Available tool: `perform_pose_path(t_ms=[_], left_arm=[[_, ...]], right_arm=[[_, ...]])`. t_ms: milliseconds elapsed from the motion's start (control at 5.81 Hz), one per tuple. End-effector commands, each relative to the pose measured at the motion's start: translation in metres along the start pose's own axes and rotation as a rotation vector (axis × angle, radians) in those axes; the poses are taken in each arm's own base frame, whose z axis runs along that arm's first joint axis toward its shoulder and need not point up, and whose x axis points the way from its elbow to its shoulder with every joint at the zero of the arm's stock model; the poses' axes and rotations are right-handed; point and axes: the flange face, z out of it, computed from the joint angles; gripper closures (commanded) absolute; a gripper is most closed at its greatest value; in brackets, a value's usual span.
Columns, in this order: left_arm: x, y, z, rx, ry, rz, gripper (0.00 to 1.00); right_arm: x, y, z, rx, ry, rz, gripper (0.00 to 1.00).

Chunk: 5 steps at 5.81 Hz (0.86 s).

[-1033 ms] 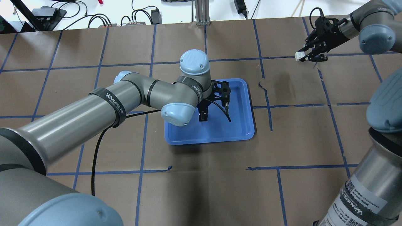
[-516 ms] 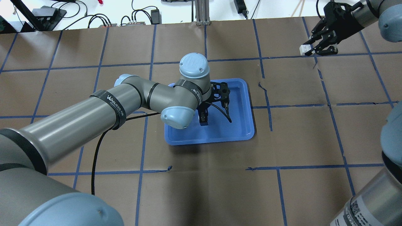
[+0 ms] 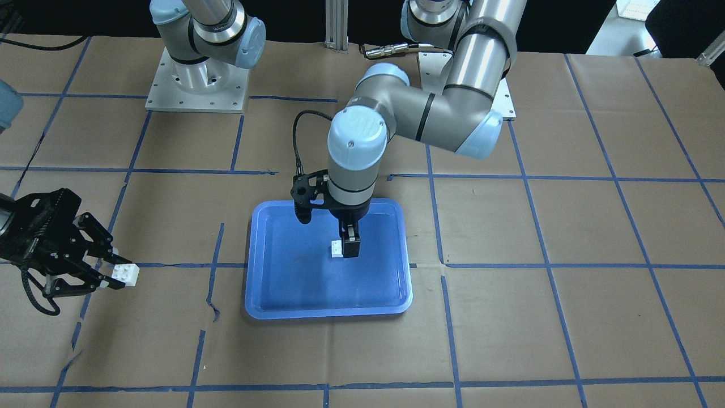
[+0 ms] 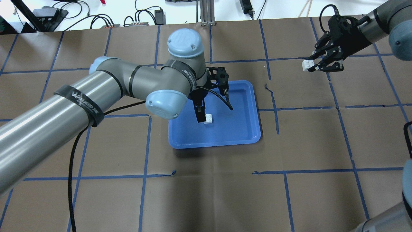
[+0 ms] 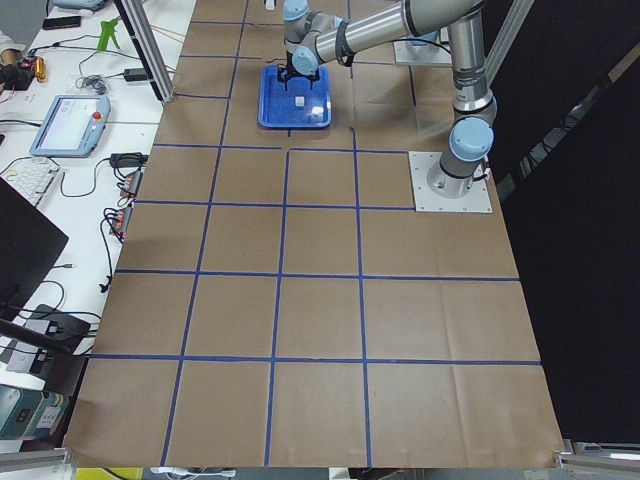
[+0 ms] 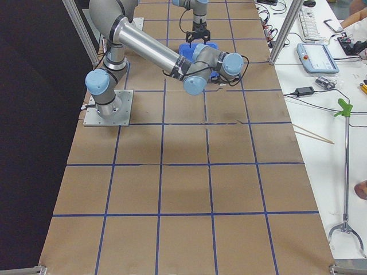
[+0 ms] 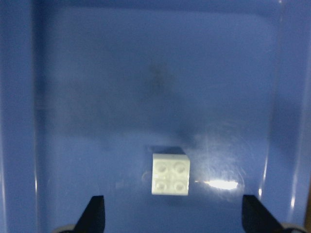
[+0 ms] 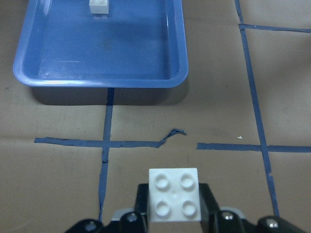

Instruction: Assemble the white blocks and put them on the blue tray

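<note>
The blue tray (image 4: 244, 129) lies mid-table. One white block (image 4: 209, 119) sits studs up on the tray floor, free of any grip; it also shows in the front view (image 3: 337, 249) and the left wrist view (image 7: 170, 174). My left gripper (image 4: 201, 116) hangs open just above the tray beside this block, and its two fingertips (image 7: 96, 213) stand wide apart with the block between and slightly ahead of them. My right gripper (image 4: 317, 65) is shut on the second white block (image 4: 306, 65), held in the air at the far right, studs up (image 8: 174, 194).
The table is covered in brown paper with a blue tape grid (image 4: 273, 106). The tray and its block show ahead of the right wrist camera (image 8: 102, 48). Cables and power bricks (image 4: 141, 17) lie beyond the far edge. A black cable (image 4: 96, 154) trails from my left arm.
My left arm has pulled up and back toward the left, uncovering the white block on the tray. My right gripper, still holding its block, moved higher and some way across the table.
</note>
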Motion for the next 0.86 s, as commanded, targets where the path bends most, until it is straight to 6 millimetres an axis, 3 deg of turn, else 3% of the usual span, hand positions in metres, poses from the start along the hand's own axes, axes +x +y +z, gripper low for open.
perform_pose_path(t_ms=[0,172,344,689], left_arm=[[0.013,0.072,-0.105,-0.024,0.079,-0.153,0.01],[0.032,0.089,-0.149,-0.022,0.080,-0.175,0.01],[0.049,0.113,-0.171,-0.013,0.077,-0.228,0.01],[0.038,0.160,-0.213,0.021,-0.013,-0.651,0.01]], right_arm=[[-0.010,-0.047,0.041,0.021,-0.062,-0.037,0.73],[-0.008,-0.083,0.062,0.010,-0.061,-0.038,0.73],[-0.016,-0.124,0.096,-0.005,-0.043,-0.037,0.73],[-0.050,-0.182,0.166,-0.006,0.025,-0.009,0.72]])
